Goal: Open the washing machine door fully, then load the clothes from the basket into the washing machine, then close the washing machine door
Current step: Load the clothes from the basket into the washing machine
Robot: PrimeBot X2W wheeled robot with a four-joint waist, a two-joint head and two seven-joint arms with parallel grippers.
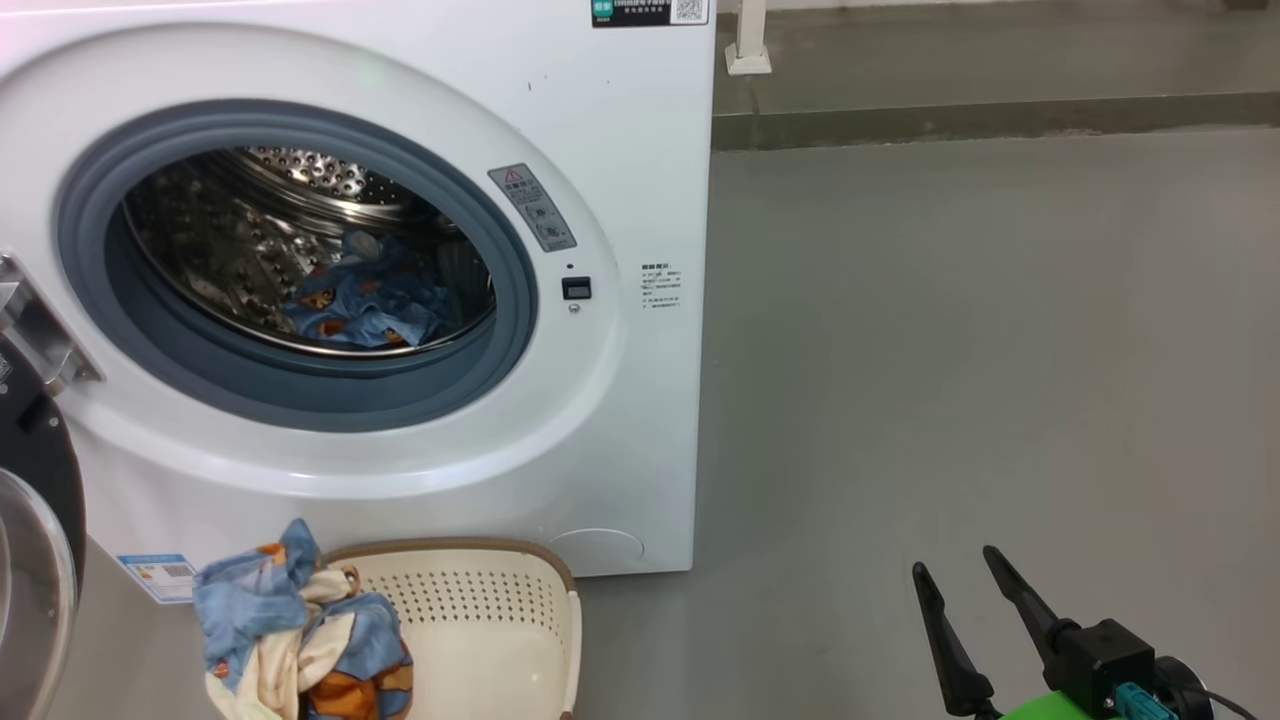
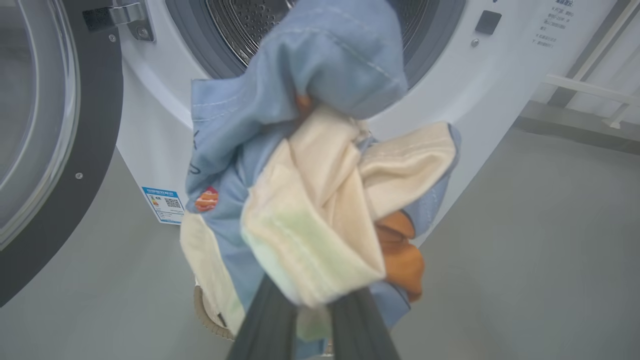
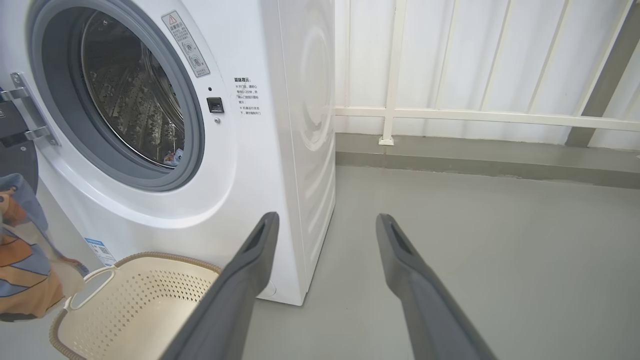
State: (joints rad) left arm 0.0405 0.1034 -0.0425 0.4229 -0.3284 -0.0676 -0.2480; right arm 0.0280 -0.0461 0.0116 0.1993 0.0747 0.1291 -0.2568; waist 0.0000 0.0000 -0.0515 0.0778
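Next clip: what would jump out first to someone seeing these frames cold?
The washing machine gapes open, a blue printed garment lying in its steel drum. Below, the left gripper is shut on a bunched blue-and-cream garment above the cream basket; the right gripper hangs open over the grey floor.

Washing machine (image 1: 640, 150) glossy white; drum (image 1: 300, 175) perforated shiny steel; basket (image 1: 480, 600) matt cream plastic; clothes (image 2: 325, 65) soft cloth.
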